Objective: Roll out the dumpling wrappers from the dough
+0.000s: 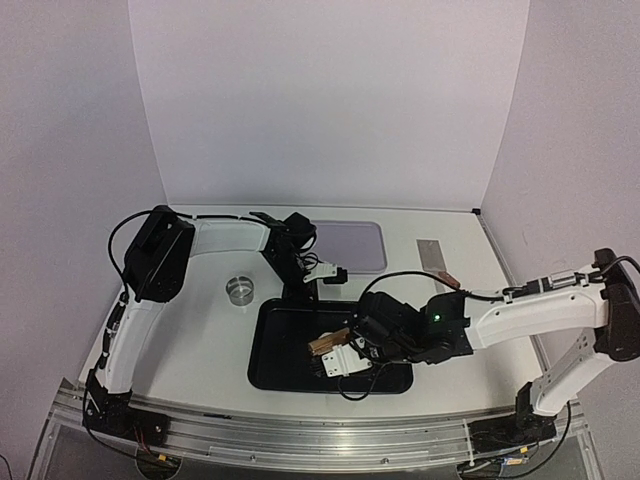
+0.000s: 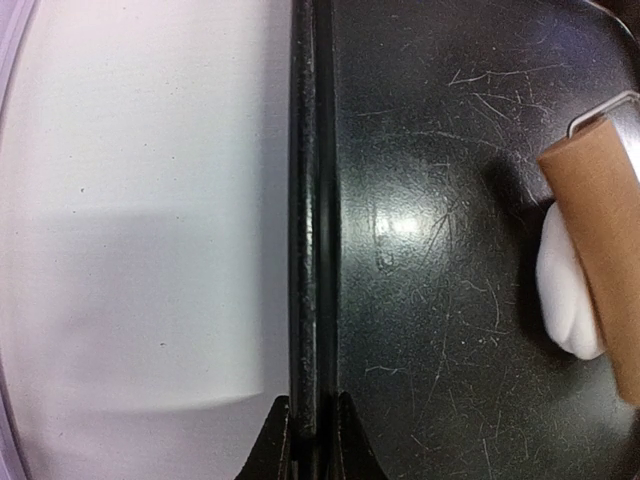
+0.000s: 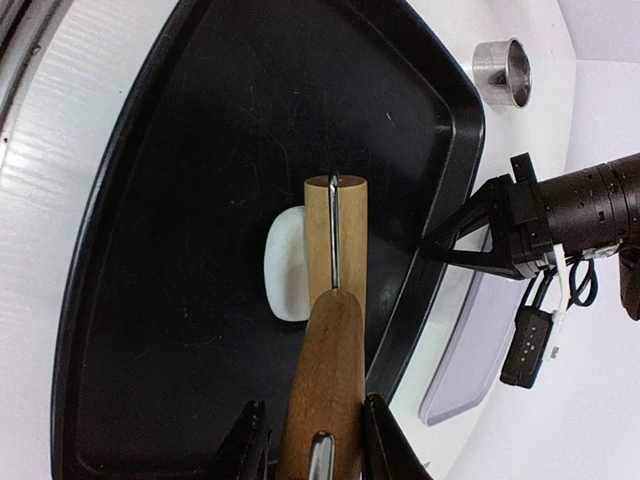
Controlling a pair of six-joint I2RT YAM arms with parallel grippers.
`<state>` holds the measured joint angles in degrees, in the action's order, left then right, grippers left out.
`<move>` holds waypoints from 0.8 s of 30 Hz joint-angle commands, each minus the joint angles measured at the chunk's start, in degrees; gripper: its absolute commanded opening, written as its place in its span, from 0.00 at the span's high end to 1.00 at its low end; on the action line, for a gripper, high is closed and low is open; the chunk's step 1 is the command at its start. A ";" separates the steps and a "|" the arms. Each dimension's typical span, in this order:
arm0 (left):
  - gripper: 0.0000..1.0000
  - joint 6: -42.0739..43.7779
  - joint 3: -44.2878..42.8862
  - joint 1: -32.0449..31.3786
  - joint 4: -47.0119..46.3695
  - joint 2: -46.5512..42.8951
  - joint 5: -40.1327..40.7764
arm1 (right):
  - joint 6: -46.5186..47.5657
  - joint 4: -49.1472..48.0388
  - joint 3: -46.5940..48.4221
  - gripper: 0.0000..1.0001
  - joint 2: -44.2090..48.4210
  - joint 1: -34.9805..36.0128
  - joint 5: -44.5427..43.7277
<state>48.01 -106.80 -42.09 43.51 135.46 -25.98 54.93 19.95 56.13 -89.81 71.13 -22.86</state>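
Note:
A white lump of dough (image 3: 284, 266) lies on the black tray (image 3: 180, 300), partly under the wooden roller (image 3: 336, 232). My right gripper (image 3: 312, 440) is shut on the roller's wooden handle and holds the drum on the dough's right part. In the top view the roller (image 1: 328, 345) and right gripper (image 1: 352, 352) are over the tray (image 1: 290, 375). My left gripper (image 2: 312, 425) is shut on the tray's rim (image 2: 312, 200) at its far edge, also seen in the top view (image 1: 303, 290). The dough (image 2: 565, 295) and roller (image 2: 600, 250) show at the right of the left wrist view. No thin round wrappers show.
A small metal ring cutter (image 1: 240, 288) stands on the white table left of the tray, also in the right wrist view (image 3: 503, 70). A lavender mat (image 1: 352, 245) lies behind the tray. A metal scraper (image 1: 436, 262) lies at the back right.

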 commanded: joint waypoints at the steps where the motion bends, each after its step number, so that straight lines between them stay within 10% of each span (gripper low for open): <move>1: 1.00 4.37 -0.11 0.33 -5.83 3.12 10.29 | -2.60 18.39 -5.99 1.00 -0.11 0.23 8.38; 24: 1.00 3.66 0.04 0.33 -6.50 3.13 9.63 | -4.98 20.71 1.09 1.00 -8.85 1.46 6.80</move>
<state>48.18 -106.80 -42.04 43.42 135.46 -25.82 50.77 24.59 58.71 -91.34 74.19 -25.64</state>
